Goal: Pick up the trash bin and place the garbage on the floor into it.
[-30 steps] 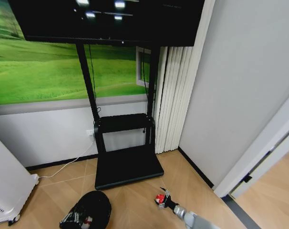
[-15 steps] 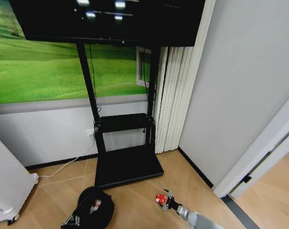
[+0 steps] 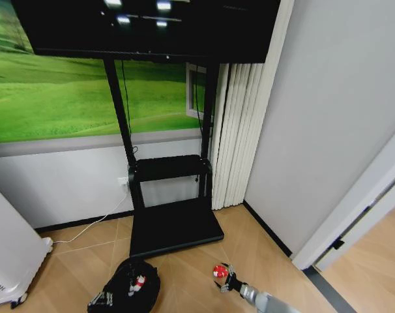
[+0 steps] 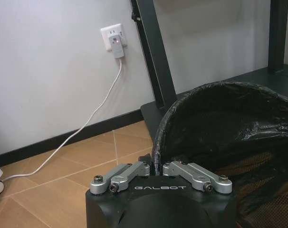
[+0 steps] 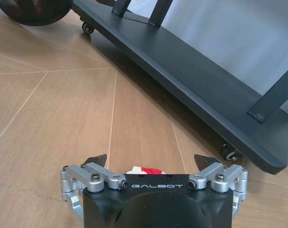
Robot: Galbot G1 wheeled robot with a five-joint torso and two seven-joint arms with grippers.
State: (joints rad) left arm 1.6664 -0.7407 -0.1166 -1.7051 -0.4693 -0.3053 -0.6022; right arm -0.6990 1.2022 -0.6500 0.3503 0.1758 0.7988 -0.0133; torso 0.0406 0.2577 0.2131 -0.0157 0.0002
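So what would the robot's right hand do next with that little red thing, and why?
Probably close on it. The right hand is open with the red-and-white piece between its fingers, on the floor. The left hand is clamped on the trash bin rim, ready to receive it.

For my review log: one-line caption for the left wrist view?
Left gripper shut on the rim of the black bag-lined trash bin, near a wall socket.

- Trash bin (image 3: 127, 287): small, black, round, lined with crinkled black plastic bag; mouth tipped towards the camera, low over the wood floor just before the front edge of the black stand base.
- Inside the bin: one small red-and-white piece (image 3: 139, 282).
- Second red-and-white piece (image 3: 219, 270): on the floor, right of the bin.
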